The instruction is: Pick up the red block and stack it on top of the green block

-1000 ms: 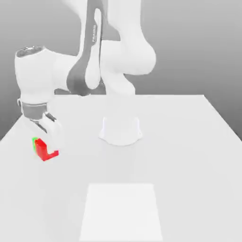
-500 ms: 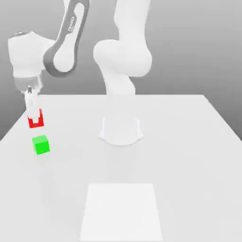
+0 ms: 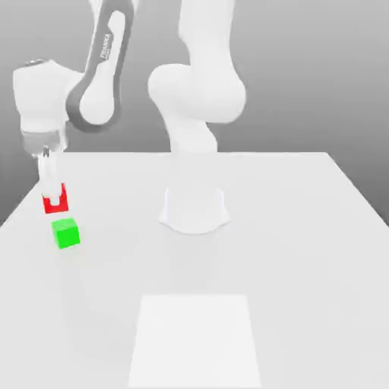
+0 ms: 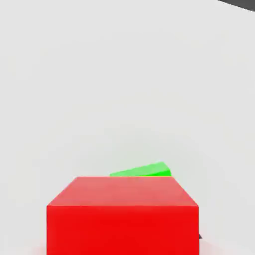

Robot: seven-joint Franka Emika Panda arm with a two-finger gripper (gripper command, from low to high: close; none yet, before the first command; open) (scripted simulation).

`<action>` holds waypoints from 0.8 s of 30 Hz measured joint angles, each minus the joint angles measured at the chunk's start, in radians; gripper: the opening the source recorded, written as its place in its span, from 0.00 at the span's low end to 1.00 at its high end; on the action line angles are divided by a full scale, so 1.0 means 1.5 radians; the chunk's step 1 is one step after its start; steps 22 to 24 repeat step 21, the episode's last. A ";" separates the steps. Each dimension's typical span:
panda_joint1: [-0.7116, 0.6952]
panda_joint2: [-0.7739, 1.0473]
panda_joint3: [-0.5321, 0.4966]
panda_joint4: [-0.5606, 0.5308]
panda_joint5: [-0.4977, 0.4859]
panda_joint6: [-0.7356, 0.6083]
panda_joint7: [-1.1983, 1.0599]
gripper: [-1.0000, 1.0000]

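Count: 1 red block (image 3: 55,202), 1 green block (image 3: 66,232). Two cubes total, one per colour. Both near the desk (image 3: 304,251) edge on the exterior view's left. 1 arm with 1 end effector (image 3: 53,194). 1 white square patch (image 3: 196,338) at the desk's near edge. 1 desk.

Around my work area: white table (image 3: 304,228), plain and matte, grey backdrop behind its far edge. A slightly brighter white square patch (image 3: 196,338) lies flat near the table's front edge, centred.
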 joint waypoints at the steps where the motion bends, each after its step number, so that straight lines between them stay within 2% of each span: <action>1: 0.004 0.005 -0.003 0.000 0.006 0.005 -0.004 0.00; 21: 0.076 0.126 -0.034 -0.002 0.142 0.104 -0.099 0.00; 24: 0.076 0.126 -0.034 -0.002 0.142 0.104 -0.099 0.00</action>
